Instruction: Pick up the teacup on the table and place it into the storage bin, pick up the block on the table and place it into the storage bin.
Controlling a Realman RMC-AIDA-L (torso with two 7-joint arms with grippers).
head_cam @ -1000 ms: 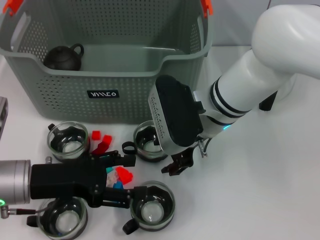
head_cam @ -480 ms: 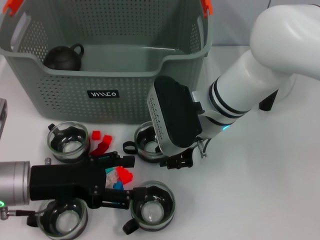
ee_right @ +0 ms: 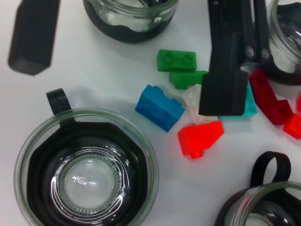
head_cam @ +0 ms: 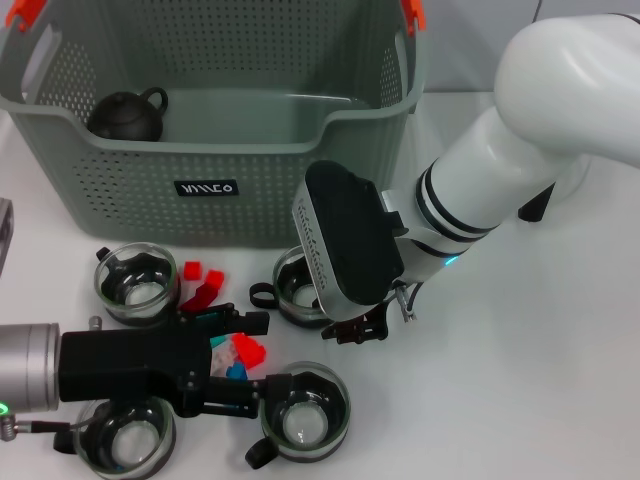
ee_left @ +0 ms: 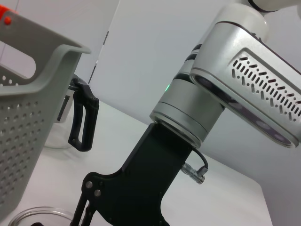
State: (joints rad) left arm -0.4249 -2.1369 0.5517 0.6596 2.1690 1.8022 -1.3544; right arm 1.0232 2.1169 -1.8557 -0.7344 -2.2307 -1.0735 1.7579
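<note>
We see a white table (head_cam: 520, 380) with a pale wall (ee_left: 155, 42) behind it. The storage bin (head_cam: 215, 150) stands at the far side of the table, and a dark teapot (head_cam: 128, 114) lies inside. Four glass teacups are before it; the right gripper (head_cam: 362, 328) hovers beside one teacup (head_cam: 300, 285), and we cannot tell its fingers. The left gripper (head_cam: 240, 365) is spread above the coloured blocks (ee_right: 200, 136), near a blue block (ee_right: 159, 107).

Left hand (head_cam: 245, 365) spread open well above the table; right hand (head_cam: 362, 327) angled downward.
</note>
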